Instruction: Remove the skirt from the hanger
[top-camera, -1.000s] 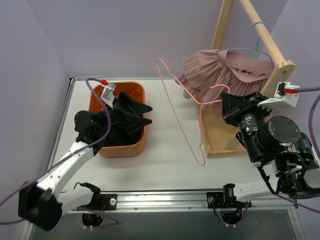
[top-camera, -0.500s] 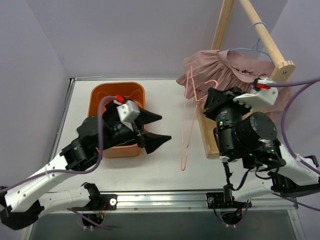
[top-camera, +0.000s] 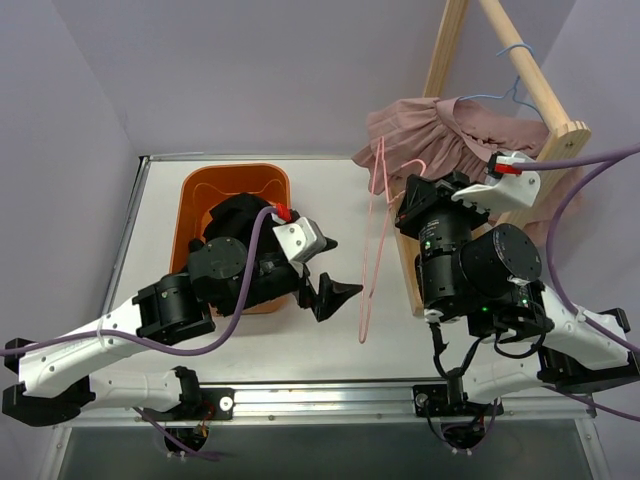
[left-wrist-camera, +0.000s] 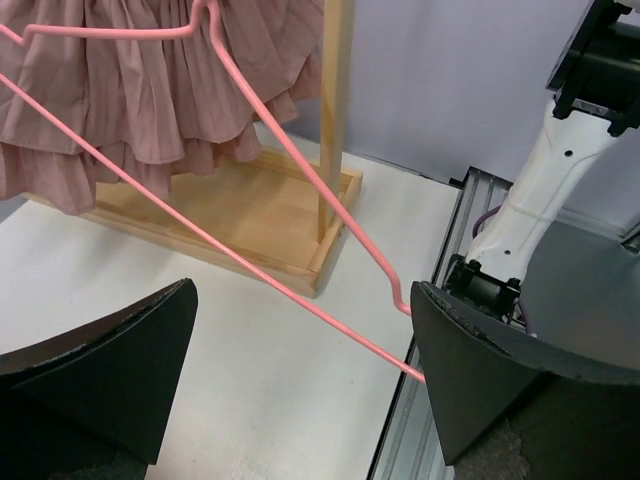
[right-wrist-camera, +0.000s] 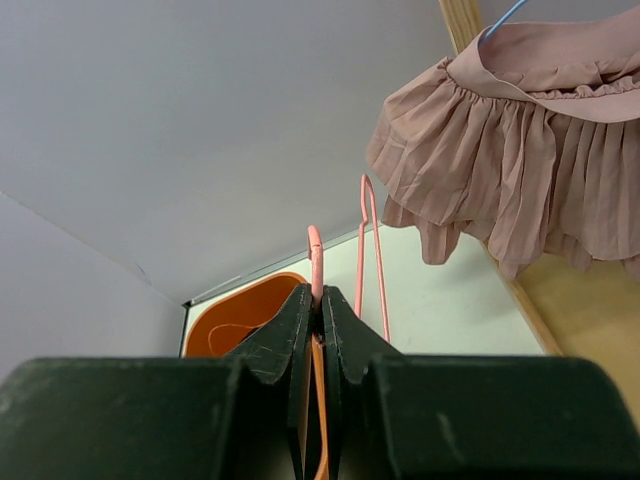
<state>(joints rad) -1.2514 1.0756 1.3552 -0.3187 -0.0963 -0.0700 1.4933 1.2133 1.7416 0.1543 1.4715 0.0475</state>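
Note:
A bare pink wire hanger (top-camera: 372, 240) hangs edge-on over the table. My right gripper (top-camera: 411, 203) is shut on its hook, as the right wrist view shows (right-wrist-camera: 316, 298). My left gripper (top-camera: 335, 270) is open just left of the hanger. In the left wrist view (left-wrist-camera: 300, 370) the hanger's wire (left-wrist-camera: 250, 270) runs across between the spread fingers without touching them. A pink ruffled skirt (top-camera: 440, 140) hangs on a blue hanger (top-camera: 515, 50) on the wooden rack (top-camera: 530, 75). A black garment (top-camera: 232, 215) lies in the orange bin (top-camera: 235, 175).
The rack's wooden base tray (left-wrist-camera: 240, 215) and post (left-wrist-camera: 335, 110) stand right of the hanger, under the pink skirt (left-wrist-camera: 150, 100). The orange bin is at the left behind my left arm. The table's metal front rail (top-camera: 320, 395) runs along the near edge.
My left gripper has left the bin and moved right, up to the pink hanger. My right arm has swung the hanger left and turned it edge-on.

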